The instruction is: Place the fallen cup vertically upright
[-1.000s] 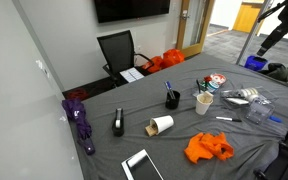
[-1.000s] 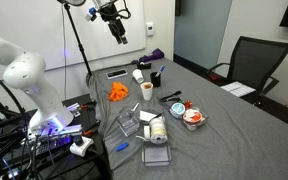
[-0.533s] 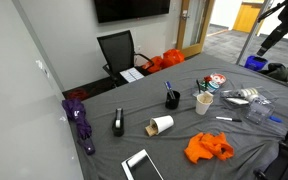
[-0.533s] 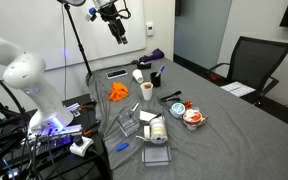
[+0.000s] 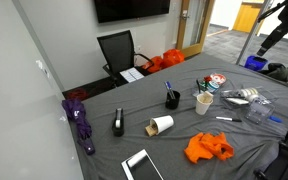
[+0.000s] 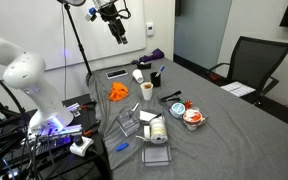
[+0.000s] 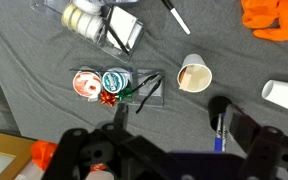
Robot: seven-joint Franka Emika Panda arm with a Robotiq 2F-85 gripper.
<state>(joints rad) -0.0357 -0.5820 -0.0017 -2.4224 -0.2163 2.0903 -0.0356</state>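
The fallen cup (image 5: 161, 125), likely light and crushable, is being overlooked from high above by the gripper (image 6: 118, 38), jaws spread; a gentle mid-wall pinch is being advised.

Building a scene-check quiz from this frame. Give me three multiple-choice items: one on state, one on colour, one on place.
1. The fallen cup is:
A) upright
B) lying on its side
C) upside down

2. The crumpled cloth is:
A) orange
B) green
C) blue

3. The pincer is:
A) touching the cup
B) high above the table
C) resting on the cloth

Answers:
1. B, its open mouth faces sideways in an exterior view.
2. A, it is bright orange in both exterior views.
3. B, it hangs well clear of the tabletop.
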